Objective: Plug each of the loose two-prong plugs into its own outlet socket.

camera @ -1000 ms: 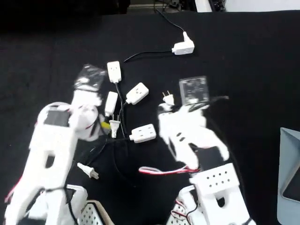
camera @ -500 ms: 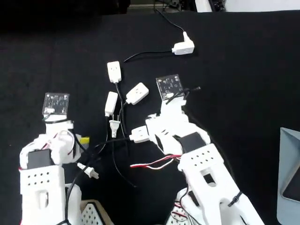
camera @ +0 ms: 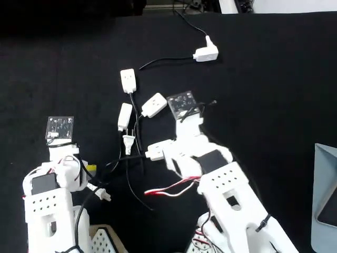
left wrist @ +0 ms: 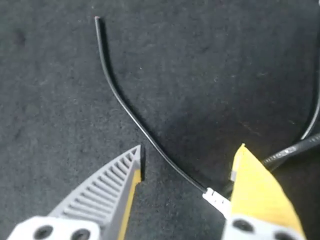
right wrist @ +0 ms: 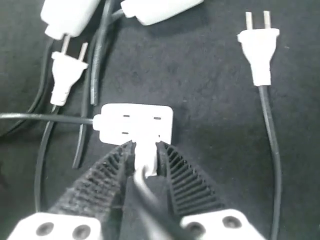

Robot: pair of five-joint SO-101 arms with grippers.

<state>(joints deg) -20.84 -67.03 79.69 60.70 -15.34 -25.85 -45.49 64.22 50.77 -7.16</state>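
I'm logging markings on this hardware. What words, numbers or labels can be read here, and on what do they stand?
No text can be read anywhere.
The outlet socket and the plug held by the right gripper: plain white, with no print showing.
The dark board on top of one arm: marks too small to read.

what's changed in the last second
The right gripper dipped toward the white outlet, bringing the white plug it already held to its edge. The left gripper, open, drew back toward its base. The outlet and the loose plug near it stayed put.
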